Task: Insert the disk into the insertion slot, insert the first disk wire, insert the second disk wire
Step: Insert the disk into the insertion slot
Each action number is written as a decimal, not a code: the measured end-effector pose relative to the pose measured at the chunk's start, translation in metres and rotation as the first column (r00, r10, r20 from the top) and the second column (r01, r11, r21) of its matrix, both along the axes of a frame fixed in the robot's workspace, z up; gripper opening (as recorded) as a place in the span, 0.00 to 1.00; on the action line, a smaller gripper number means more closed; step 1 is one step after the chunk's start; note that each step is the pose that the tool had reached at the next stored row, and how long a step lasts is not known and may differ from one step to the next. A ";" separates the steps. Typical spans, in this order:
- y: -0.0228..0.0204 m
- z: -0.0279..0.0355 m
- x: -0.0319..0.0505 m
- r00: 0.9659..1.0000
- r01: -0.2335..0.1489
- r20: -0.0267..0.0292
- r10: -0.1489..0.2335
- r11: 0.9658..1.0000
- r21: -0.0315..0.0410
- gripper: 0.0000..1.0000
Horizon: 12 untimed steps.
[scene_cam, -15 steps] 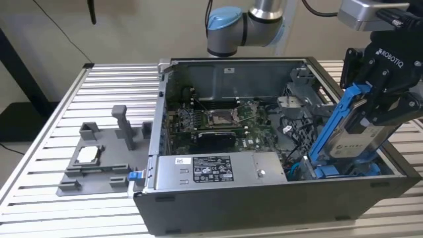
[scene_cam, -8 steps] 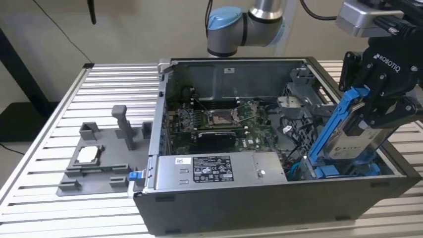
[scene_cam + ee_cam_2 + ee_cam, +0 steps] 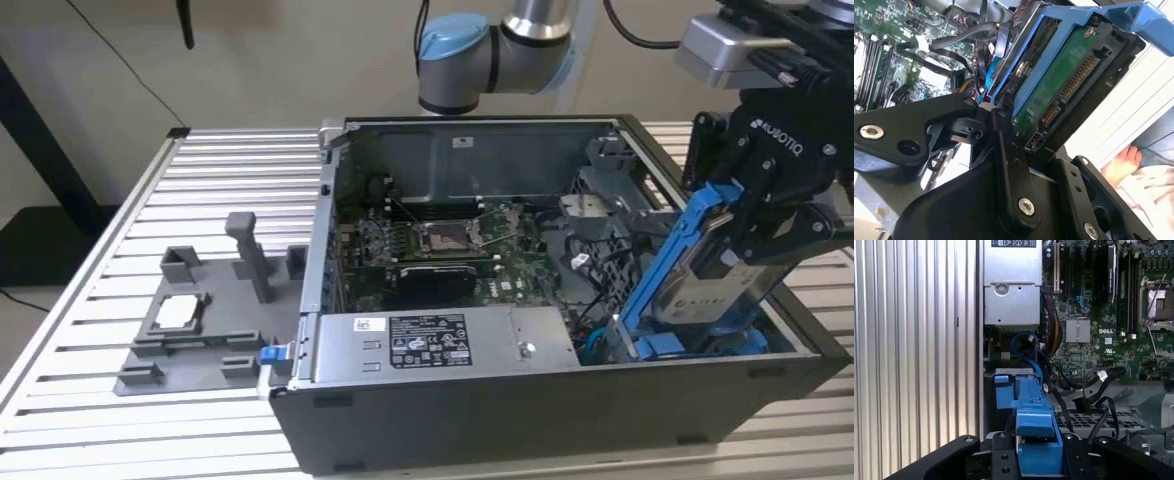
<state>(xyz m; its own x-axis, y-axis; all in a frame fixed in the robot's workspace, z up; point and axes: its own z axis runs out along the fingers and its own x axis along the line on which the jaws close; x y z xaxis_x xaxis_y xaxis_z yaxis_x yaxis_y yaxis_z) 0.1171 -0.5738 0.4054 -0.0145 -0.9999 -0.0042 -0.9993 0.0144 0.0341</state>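
My gripper (image 3: 750, 250) is shut on the disk (image 3: 694, 290), a silver drive in a bright blue carrier. The disk stands steeply tilted at the exterior view's right, with its lower end down inside the open computer case. There it is at the insertion slot (image 3: 674, 348), a grey metal bay with blue fittings. In the second wrist view the disk's green circuit side and connector (image 3: 1064, 80) face the camera between the black fingers (image 3: 1009, 150). In the first wrist view the blue carrier (image 3: 1034, 410) runs from the gripper (image 3: 1035, 452) toward the slot (image 3: 1004, 385). Loose black and blue wires (image 3: 1094, 385) lie beside it.
A grey power-supply box (image 3: 427, 345) sits along the case front, beside the slot. The motherboard with its CPU socket (image 3: 447, 235) fills the case floor. On the slatted table, a grey fixture (image 3: 200, 320) stands at the exterior view's left. A person's hand (image 3: 1119, 165) shows beyond the case.
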 end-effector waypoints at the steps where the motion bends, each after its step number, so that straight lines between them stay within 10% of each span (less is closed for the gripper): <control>1: 0.0001 -0.0016 0.0000 1.000 0.000 0.000 0.000 1.000 0.000 0.33; 12: 0.0001 -0.0217 0.0001 1.000 0.000 0.000 0.000 1.000 0.000 0.33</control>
<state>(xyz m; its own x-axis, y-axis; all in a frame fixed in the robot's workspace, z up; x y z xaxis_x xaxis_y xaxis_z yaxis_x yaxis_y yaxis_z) 0.1172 -0.5737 0.3837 -0.0143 -0.9999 -0.0040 -0.9993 0.0142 0.0341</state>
